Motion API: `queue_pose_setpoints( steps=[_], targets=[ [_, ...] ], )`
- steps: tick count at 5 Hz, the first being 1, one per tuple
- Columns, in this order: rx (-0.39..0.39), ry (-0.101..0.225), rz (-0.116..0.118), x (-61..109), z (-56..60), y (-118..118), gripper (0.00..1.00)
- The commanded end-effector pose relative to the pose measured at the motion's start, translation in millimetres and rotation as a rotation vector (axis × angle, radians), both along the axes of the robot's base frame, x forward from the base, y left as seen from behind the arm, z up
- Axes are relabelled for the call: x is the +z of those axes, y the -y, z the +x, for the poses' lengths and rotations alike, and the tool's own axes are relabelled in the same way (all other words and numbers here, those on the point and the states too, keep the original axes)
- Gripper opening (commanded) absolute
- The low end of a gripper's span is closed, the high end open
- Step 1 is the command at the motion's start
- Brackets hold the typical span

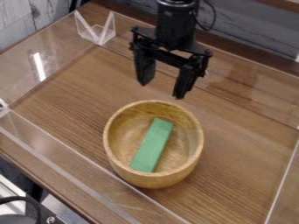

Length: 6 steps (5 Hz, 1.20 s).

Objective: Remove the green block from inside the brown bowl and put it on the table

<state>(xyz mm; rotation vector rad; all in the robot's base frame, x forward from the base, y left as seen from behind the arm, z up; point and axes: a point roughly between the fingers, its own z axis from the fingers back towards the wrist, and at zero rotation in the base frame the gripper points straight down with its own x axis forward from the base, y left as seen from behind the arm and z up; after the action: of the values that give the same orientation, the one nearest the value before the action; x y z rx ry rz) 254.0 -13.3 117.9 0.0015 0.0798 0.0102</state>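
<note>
1. The gripper (166, 77) hangs with its two dark fingers (143, 68) spread wide and nothing between them; it points down at the table (70, 96), just beyond the far rim of the brown bowl (155, 143).

2. The step in hand, as I judge it, is the approach to the pick. To do it well, the spread fingers should come over the bowl's middle and go down inside its thick walls without touching the rim.

3. The green block (153, 144) lies flat on the bowl's floor, its long axis running from the bowl's far right side toward its near left side. The fingers should straddle its narrow width, not its length, so the wrist probably needs a turn to match that slant.

4. Since the block is thin and rests on a curved floor, the fingertips must go low enough to catch its side faces; closing too high would likely slip off the top edges.

5. Relative to the bowl, the fingers are above and behind its far rim, while the block sits at the bowl's centre, well apart from them, below and nearer the camera.

6. Bare table lies all around the bowl, within low clear walls (47, 52).
</note>
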Motion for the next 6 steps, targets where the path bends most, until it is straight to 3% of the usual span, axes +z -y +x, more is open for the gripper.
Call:
queue_pose_setpoints(
  steps=[1, 6],
  targets=[
    [-0.003, 0.061, 0.006, 13.6, -9.9, 5, 1.00],
    [0.001, 0.050, 0.015, 3.0, -39.4, 19, 1.00]
  ],
)
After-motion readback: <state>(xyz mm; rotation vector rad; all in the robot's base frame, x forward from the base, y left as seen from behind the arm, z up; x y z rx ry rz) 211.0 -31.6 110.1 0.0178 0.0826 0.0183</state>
